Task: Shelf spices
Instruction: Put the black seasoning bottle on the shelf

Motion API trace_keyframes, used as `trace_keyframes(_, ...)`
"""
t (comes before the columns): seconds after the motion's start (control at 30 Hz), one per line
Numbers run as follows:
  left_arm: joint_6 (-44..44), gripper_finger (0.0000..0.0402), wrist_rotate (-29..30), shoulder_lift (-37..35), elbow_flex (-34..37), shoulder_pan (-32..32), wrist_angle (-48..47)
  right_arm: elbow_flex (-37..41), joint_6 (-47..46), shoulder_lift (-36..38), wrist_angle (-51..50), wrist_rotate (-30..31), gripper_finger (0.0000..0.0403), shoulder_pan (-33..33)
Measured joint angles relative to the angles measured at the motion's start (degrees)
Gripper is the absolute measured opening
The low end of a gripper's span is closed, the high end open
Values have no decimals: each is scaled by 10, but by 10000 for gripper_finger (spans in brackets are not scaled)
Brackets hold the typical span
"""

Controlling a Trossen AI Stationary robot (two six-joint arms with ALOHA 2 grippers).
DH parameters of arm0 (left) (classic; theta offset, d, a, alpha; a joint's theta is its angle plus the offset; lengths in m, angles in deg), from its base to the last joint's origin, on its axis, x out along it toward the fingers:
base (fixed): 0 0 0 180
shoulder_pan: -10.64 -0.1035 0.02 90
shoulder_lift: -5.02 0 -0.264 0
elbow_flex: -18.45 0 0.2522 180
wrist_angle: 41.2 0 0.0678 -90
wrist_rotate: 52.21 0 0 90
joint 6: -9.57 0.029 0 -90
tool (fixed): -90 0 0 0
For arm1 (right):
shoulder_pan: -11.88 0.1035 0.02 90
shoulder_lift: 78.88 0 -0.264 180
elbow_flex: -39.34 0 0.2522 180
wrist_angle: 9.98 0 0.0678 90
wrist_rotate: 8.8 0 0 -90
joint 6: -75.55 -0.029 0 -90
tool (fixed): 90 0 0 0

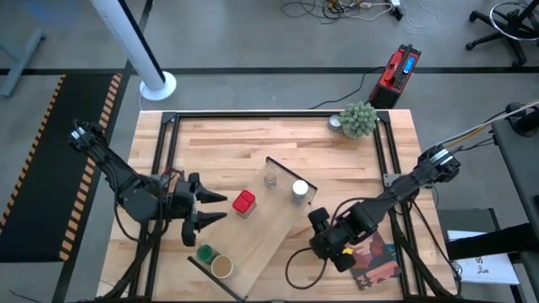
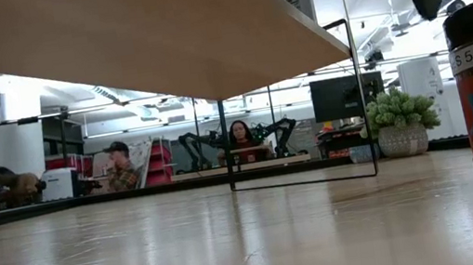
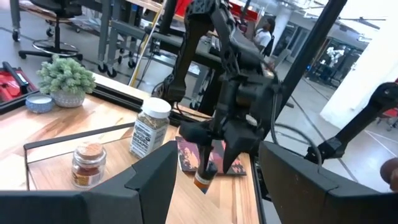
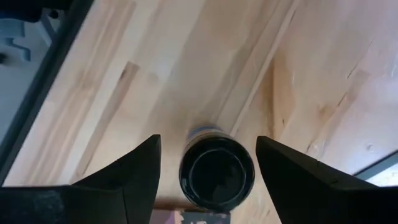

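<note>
The spices are split between the shelf and the bare surface, and one of them, a brown jar with a black lid (image 4: 216,174), stands upright on the surface directly beneath the right end effector (image 4: 207,138). The fingers of that end effector are apart, with the lid centred in the gap between them and neither finger touching it. Just beside this jar lies a flat reddish-brown book (image 1: 370,261), partly under the right arm.

The left end effector (image 1: 223,207) hangs beside one long edge of the shelf with its fingers spread and nothing between them. Its tips point at a red squarish jar (image 1: 244,202) just in front of them.

Further along the pale plywood shelf (image 1: 261,227) stand a clear glass jar (image 1: 270,178) with reddish powder and a white-topped jar (image 1: 299,190) of greenish flakes, close together at one end. A green-topped jar (image 1: 205,252) and a tan-topped jar (image 1: 221,267) sit side by side at the other end.

The shelf's long axis runs diagonally across the butcher-block surface (image 1: 227,143). Thin black rails close its short ends, and the board stands raised on them. All the jars stand upright. A fuzzy green potted plant (image 1: 358,119) sits at the far corner, well apart.
</note>
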Motion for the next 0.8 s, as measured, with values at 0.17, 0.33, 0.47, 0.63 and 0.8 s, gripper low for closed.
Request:
trace_keyframes(0.17, 0, 215, 1, -13, 0, 0, -1, 37, -1, -2, 50, 5, 236, 0)
trace_keyframes(0.33, 4, 215, 7, -20, 0, 0, -1, 79, -7, -2, 100, 5, 230, 0)
trace_keyframes(0.47, 5, 215, 8, -25, 0, 0, -2, 110, -22, -3, 123, 3, 224, 0)
trace_keyframes(0.63, 6, 215, 11, -26, 0, 0, -4, 130, -32, -3, 150, -10, 213, -1)
trace_keyframes(0.8, 5, 215, 12, -27, 0, 0, -3, 133, -37, -3, 158, -12, 198, -1)
